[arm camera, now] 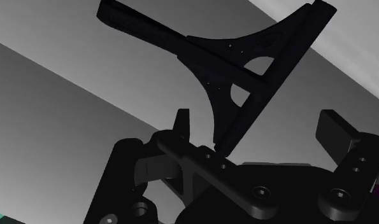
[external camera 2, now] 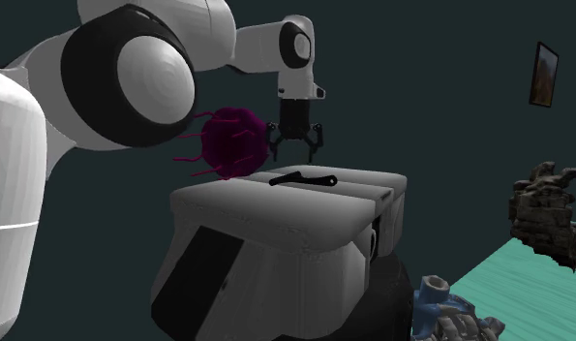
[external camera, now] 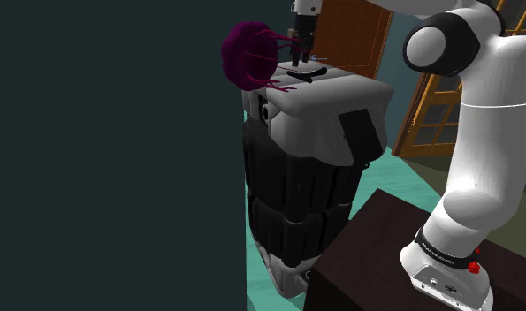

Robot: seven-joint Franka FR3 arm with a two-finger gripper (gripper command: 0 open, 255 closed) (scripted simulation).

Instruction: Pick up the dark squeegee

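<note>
While the gripper [external camera 2: 295, 153] hangs spread above the unit [external camera 2: 276, 218], the squeegee [external camera 2: 303, 178] lies flat on the unit's top, unheld. Closing off-centre on its thin handle could skid it off the unit.

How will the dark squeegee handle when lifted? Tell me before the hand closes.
The squeegee looks thin and rigid, with cut-outs in its T-shaped frame, so probably stiff and light. It lies flat on the grey surface, so rolling seems unlikely. Gripped off its middle by the open hand, the wide blade end may swing down.
</note>
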